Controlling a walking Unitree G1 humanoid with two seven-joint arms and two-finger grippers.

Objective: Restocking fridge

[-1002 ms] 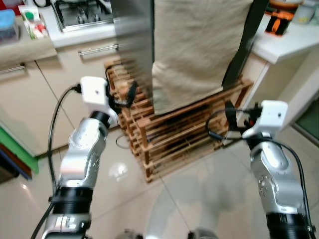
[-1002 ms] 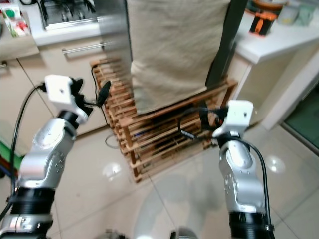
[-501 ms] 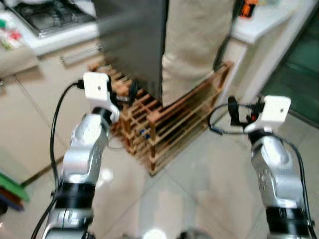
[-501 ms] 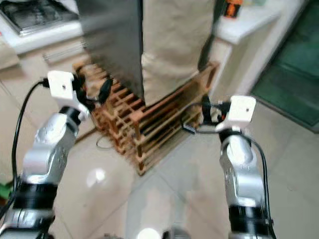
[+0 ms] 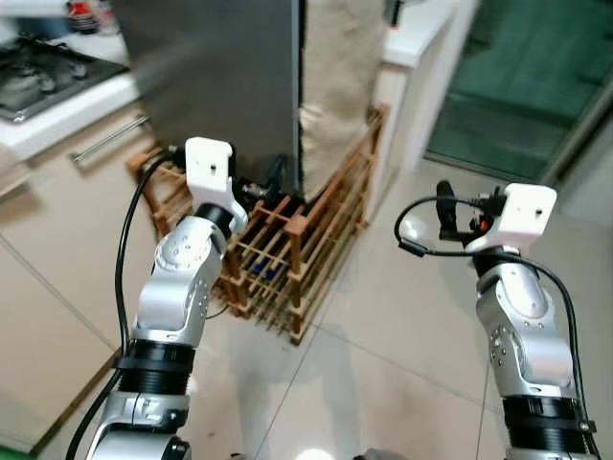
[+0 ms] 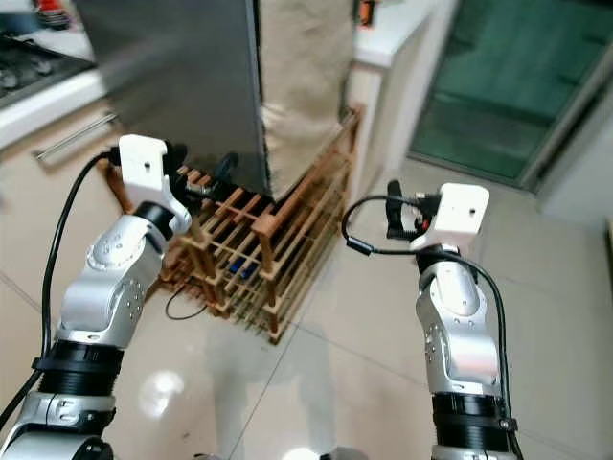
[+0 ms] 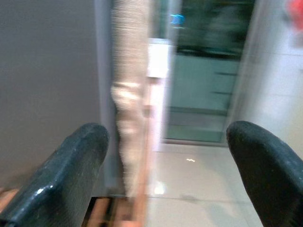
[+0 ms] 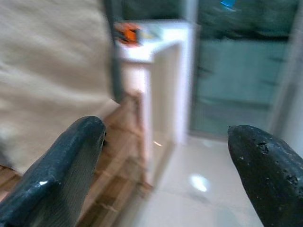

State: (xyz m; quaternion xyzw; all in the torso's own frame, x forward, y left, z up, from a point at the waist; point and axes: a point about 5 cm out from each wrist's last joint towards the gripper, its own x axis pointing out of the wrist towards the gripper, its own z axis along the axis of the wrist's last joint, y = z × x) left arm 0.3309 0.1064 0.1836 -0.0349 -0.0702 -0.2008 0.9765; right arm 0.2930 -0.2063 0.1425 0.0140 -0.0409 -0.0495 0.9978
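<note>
The grey steel fridge (image 5: 220, 77) stands ahead on the left, with a beige cloth (image 5: 335, 67) hanging down its side. It rests on a low wooden slatted rack (image 5: 287, 259). My left gripper (image 5: 271, 182) is raised close to the fridge's lower corner, above the rack; its fingers (image 7: 80, 165) are open with nothing between them. My right gripper (image 5: 444, 206) is held up over the tiled floor to the right of the rack, open and holding nothing, and its fingers (image 8: 71, 161) are spread wide.
A gas hob (image 5: 38, 77) sits in a white counter at far left, above beige cabinets with a bar handle (image 5: 105, 139). A white counter end (image 5: 421, 19) stands right of the fridge. A dark green glass door (image 5: 517, 86) lies beyond. The floor (image 5: 402, 364) is glossy tile.
The whole picture has swung, so the camera has turned right: fridge and rack slid left and the green door came into view. Both arms keep their raised pose, grippers still open.
</note>
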